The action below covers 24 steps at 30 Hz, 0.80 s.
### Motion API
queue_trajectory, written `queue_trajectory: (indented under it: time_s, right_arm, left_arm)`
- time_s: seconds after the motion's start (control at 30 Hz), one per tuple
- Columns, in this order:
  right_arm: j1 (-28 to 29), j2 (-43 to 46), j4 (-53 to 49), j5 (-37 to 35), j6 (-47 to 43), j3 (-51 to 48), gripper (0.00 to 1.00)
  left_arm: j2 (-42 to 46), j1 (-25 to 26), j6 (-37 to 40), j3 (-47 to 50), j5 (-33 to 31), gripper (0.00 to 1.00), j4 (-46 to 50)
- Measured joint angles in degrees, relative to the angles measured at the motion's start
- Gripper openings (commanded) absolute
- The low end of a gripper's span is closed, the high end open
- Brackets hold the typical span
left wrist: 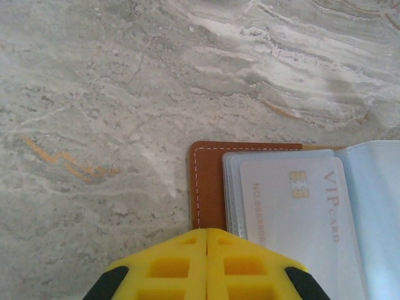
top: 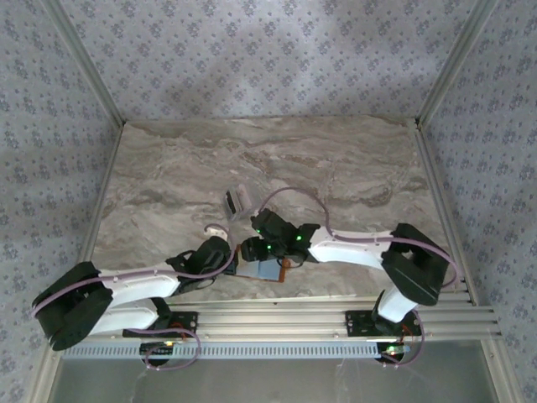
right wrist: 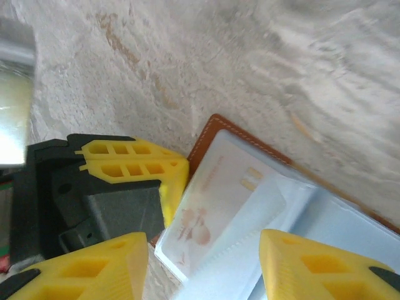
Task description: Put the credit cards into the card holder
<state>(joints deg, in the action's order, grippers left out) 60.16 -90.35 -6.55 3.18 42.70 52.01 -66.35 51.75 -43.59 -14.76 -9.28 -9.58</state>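
Here the open wallet [right wrist: 331,219] lies straight under the right claw [right wrist: 203,250] — spread, holding nothing — while the left claw [left wrist: 207,232], clenched, sits at its brown edge.

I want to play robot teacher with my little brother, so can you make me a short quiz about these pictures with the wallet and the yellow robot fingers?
1. True or false: the left gripper has its yellow fingers pressed together.
2. What is printed on the pale rectangular plastic card inside the open brown leather wallet? A) VIP CARD B) BUS PASS C) GIFT CARD
3. Fill in: over the wallet, the right gripper has its jaws ___.
Key: 1 true; 2 A; 3 open.
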Motion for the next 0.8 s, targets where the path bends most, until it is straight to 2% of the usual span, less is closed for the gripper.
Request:
queue_trajectory:
  time_s: [0.13, 0.4, 0.53, 0.8]
  right_arm:
    - [0.0, 2.9, -0.1, -1.9, 0.7, -3.5, 0.52]
    - [1.9, -3.9, 3.1, 1.6, 1.7, -4.2, 0.46]
    - [2.3, -4.2, 3.8, 1.7, 1.9, -3.8, 0.45]
    - [2.9, -5.9, 6.3, 2.9, 1.9, -1.9, 0.54]
  left_arm:
    - [0.7, -0.3, 0.0, 0.1, 0.0, 0.07, 0.9]
    - [0.7, -0.4, 0.0, 0.1, 0.0, 0.07, 1.0]
    - [0.2, -0.6, 0.0, 0.1, 0.0, 0.06, 0.5]
    - [-0.5, -0.6, 0.0, 0.1, 0.0, 0.05, -0.7]
